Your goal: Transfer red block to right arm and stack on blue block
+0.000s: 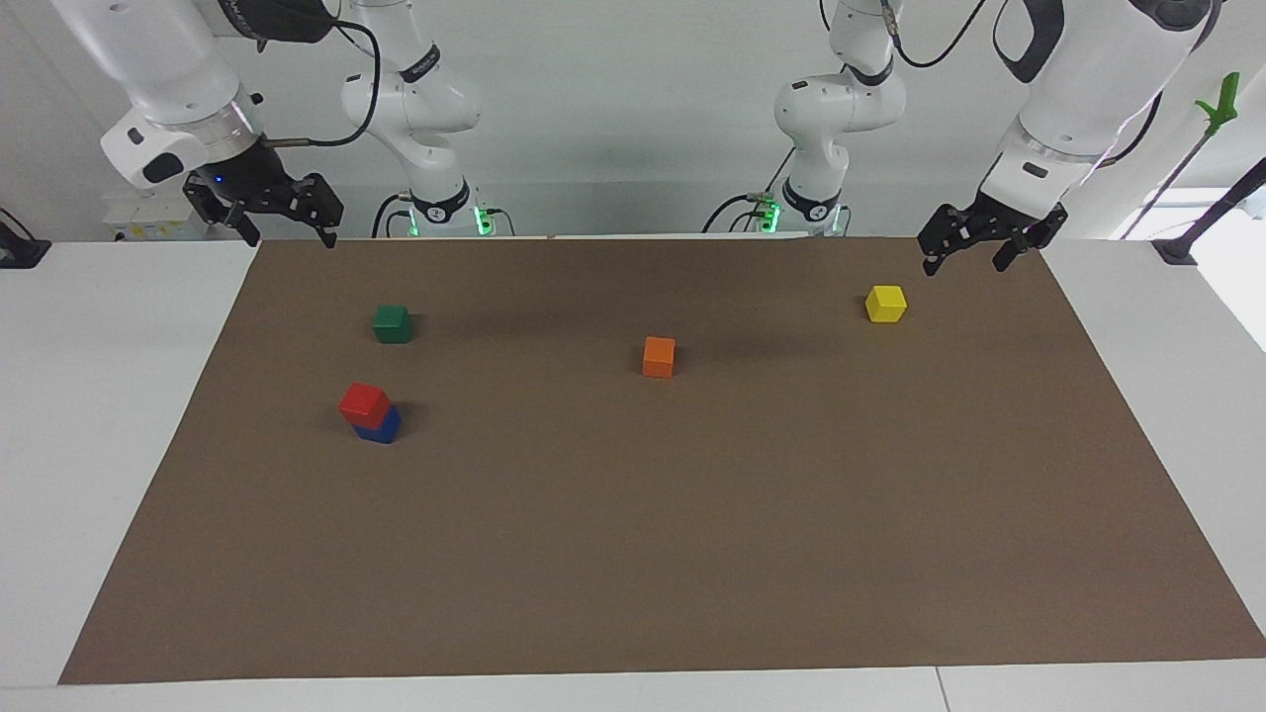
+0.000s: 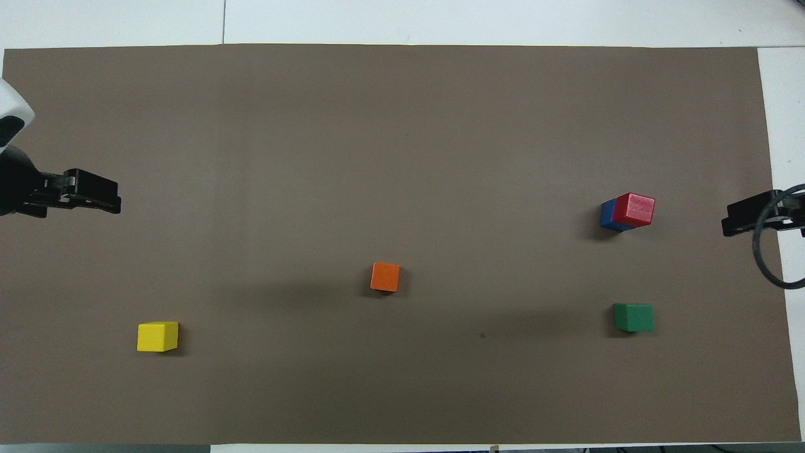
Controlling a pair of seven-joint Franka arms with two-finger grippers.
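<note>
Presently: red block point(image 1: 364, 403) stacked on blue block point(image 1: 384, 426), slightly askew; stacking looks done. Right claw point(image 1: 282, 227) and left claw point(image 1: 974, 249) both open, empty, raised at desk corners.

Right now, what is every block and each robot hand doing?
red block: stacked on the blue block, a bit off-centre
blue block: on the mat, under the red
green block: alone on the mat
orange block: alone
yellow block: alone
right hand: open, empty, raised
left hand: open, empty, waiting
</note>
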